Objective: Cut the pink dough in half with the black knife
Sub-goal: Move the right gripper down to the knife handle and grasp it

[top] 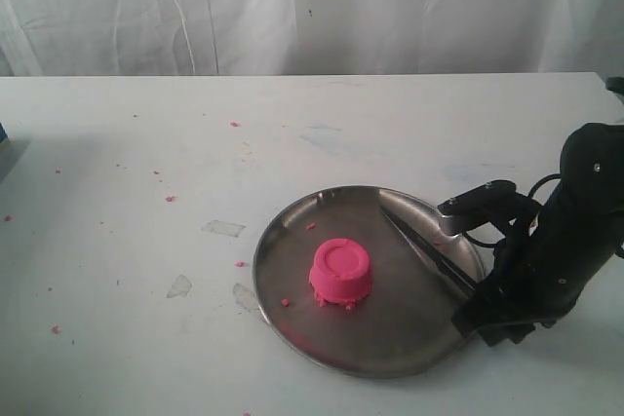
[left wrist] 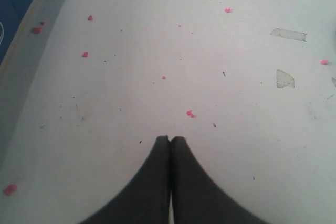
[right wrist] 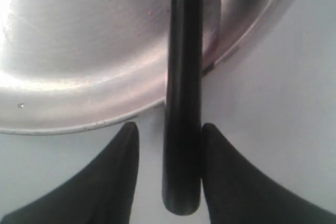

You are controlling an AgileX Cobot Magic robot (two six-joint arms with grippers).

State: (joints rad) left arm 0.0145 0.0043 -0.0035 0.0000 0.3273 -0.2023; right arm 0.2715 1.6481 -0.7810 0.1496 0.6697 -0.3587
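The pink dough (top: 341,273), a cup-shaped lump with a round flat top, stands whole near the middle of the steel plate (top: 390,333). The black knife (top: 421,246) lies across the plate's right part, its point toward the far rim and its handle over the near right rim. My right gripper (top: 485,316) is down at that handle. In the right wrist view the handle (right wrist: 182,103) runs between the two fingers of the right gripper (right wrist: 169,127): one finger touches it, the other stands off with a gap, so the gripper is open. My left gripper (left wrist: 170,140) is shut on nothing, over bare table.
Tiny pink crumbs (left wrist: 190,113) and bits of clear tape (top: 223,228) dot the white table left of the plate. A white curtain hangs behind. The plate's rim (right wrist: 79,127) passes just ahead of the right fingers. The left arm is outside the exterior view.
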